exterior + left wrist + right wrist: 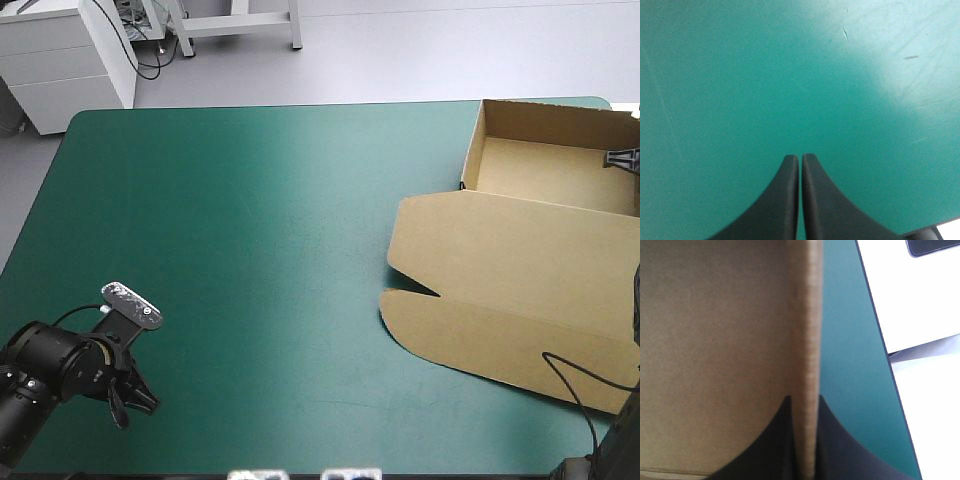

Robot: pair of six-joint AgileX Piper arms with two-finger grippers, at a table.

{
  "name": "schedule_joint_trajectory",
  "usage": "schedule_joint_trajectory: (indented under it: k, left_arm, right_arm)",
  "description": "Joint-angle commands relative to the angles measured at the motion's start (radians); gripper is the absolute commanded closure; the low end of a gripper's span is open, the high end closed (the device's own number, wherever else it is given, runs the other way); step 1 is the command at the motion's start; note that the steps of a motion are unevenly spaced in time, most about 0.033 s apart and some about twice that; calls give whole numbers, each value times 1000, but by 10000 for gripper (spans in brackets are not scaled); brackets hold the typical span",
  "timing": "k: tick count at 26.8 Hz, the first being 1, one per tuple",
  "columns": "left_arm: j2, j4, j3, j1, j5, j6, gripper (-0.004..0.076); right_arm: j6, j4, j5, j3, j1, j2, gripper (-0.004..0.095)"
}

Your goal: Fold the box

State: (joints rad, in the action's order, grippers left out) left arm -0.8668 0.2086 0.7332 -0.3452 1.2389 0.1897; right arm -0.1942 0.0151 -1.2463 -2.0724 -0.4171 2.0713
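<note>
I see right gripper pinched on wall of box. Hard tug may tear it, or drag box off teal-green cover edge just beside gripper. Left gripper clenched, empty.

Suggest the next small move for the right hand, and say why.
Probably open the right hand and back off the box. It is shut on a tray wall near the table's edge, and the walls in view already stand upright, the lid flat on the teal-green cover. The left hand, shut, sits over bare cover far from the box.
</note>
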Motion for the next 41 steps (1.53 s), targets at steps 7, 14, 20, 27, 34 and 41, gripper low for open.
schedule_joint_trajectory:
  k: [7,14,20,27,34,41]
  left_arm:
    - [7,8,23,-1,48,-12,718]
    - [7,8,23,-1,46,-12,718]
    - [7,8,23,-1,46,-12,718]
    - [7,4,23,-1,48,-12,718]
    - [7,-2,23,-1,0,-47,718]
    - [7,-2,23,-1,-20,-80,718]
  right_arm:
    - [20,12,45,-36,-26,-82,148]
    - [26,-74,19,-84,-27,-141,191]
    - [-96,-436,-2,-116,-26,-245,577]
    - [-156,-598,-2,-106,48,-334,926]
    - [-178,-528,-2,46,263,-446,927]
    - [-190,-430,-2,331,431,-625,927]
